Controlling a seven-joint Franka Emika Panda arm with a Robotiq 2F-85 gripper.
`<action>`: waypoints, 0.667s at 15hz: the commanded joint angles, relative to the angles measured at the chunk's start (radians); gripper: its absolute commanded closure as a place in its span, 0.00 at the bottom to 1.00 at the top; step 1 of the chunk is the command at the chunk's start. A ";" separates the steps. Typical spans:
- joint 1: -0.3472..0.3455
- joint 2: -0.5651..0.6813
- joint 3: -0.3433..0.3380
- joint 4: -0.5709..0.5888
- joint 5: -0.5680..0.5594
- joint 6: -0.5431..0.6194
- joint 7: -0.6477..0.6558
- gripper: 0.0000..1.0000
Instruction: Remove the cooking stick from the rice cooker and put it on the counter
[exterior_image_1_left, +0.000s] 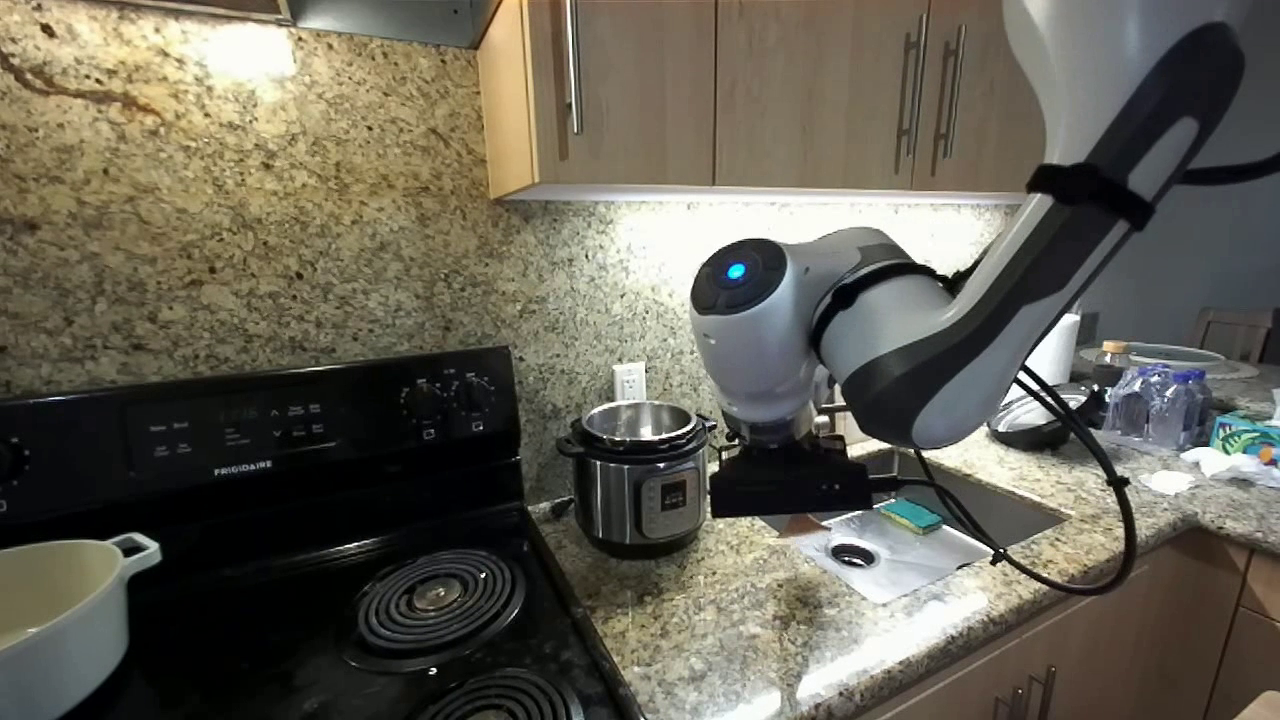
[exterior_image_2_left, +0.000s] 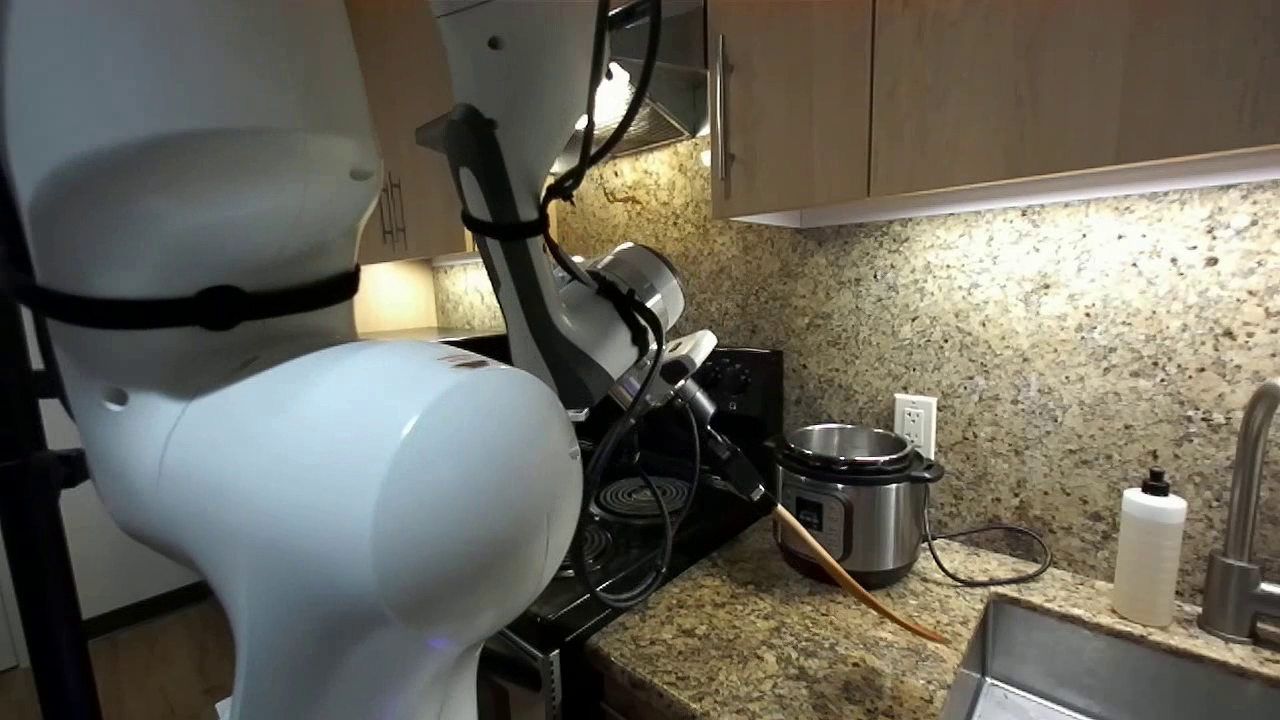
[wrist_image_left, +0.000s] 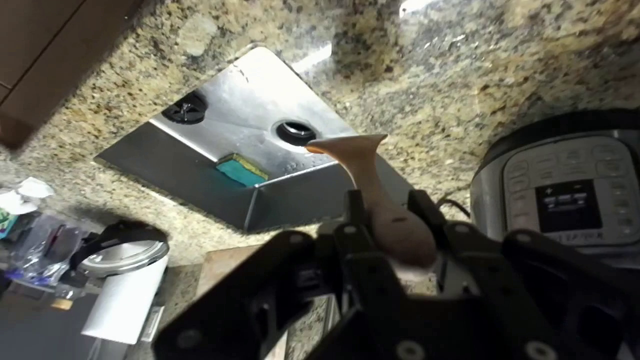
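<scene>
Cooking stick (wrist_image_left: 369, 175): brown, wood-like, slightly curved, flared at far end; outside rice cooker (exterior_image_1_left: 635, 490), slanting down over counter (exterior_image_2_left: 780, 640) (speckled granite, glossy; tip contact unclear). Gripper (wrist_image_left: 387, 204): black, pinching stick near rounded end. Rice cooker: steel cylinder, open-topped, black rim and base.

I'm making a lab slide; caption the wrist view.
Hand gripping a wooden cooking stick, a sponge in the steel sink beyond, rice cooker at the picture's right.
</scene>
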 joint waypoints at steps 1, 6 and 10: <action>-0.025 0.117 0.082 0.071 -0.089 -0.140 0.246 0.93; -0.019 0.269 0.087 0.150 -0.091 -0.049 0.343 0.93; -0.017 0.353 0.078 0.241 -0.129 -0.028 0.395 0.93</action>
